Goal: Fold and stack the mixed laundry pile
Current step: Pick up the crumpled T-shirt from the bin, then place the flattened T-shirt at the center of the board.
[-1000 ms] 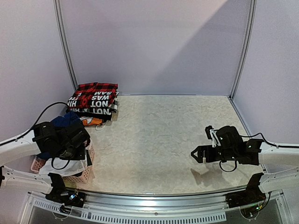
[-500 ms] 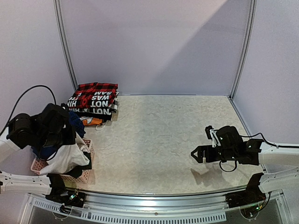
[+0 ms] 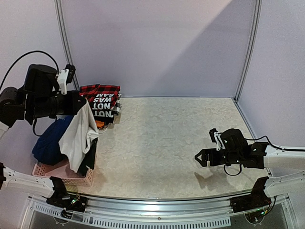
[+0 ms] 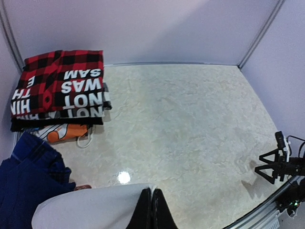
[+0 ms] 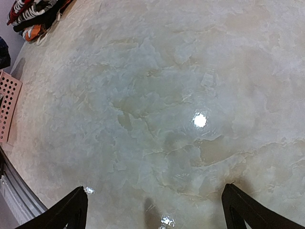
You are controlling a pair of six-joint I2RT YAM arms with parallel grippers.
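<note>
Your left gripper [image 3: 81, 106] is pressed together, pinching a white piece of clothing [image 3: 76, 138] by one edge. It hangs high above the pink basket [image 3: 62, 175] at the near left of the worktop [image 3: 162, 133]. I think you hold it up like this so it falls open and comes free of the other clothes. A dark part hangs down next to the white. A blue piece [image 3: 47, 143] sits heaped in the basket. The folded stack [image 3: 97, 101] lies in the far left corner, out of the way, with red-and-black checks on top. Your right gripper [image 3: 200, 158] is spread wide and holds nothing. It hangs low over the bare right side, likely waiting to help with the fold. You cannot see what lies under the blue piece. You cannot tell if the low end of the white piece touches the basket. The left wrist view cuts off most of the white cloth, so its shape is hard to make out.
</note>
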